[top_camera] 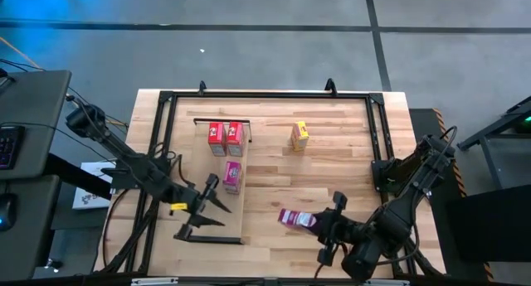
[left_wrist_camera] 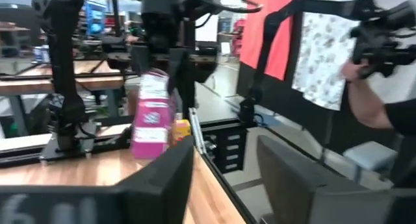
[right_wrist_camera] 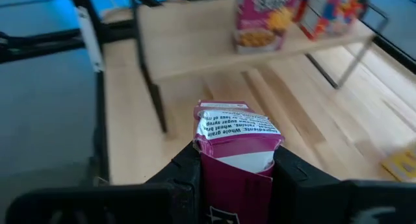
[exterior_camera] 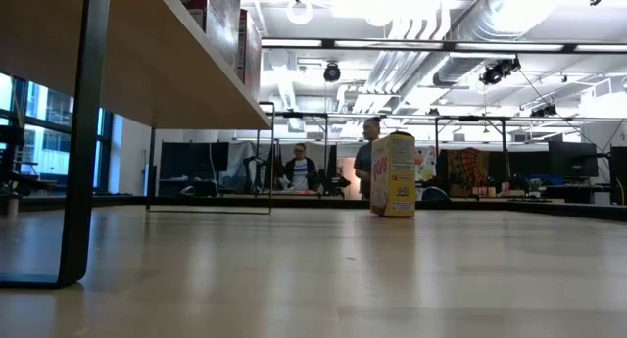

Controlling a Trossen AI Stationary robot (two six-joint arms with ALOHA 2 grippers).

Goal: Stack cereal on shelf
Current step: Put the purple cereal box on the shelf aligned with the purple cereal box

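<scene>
the right gripper is clamped on a small magenta cardboard cereal box, its two dark fingers pressing the box's sides, so the gap is as narrow as the box; in the right wrist view the box's white ingredients panel faces the camera; the high view places this box above the striped wooden tabletop near its front edge, between the two arms, well apart from the long pale wood shelf panel with black metal rails; it is held clear of the tabletop; the left gripper sits at the shelf's front end, its fingers spread wide and holding nothing; three boxes stand on the shelf: a red one and another red one side by side at the far end, and a pink one nearer the middle; a yellow cardboard box stands upright on the tabletop, well apart from the shelf.
</scene>
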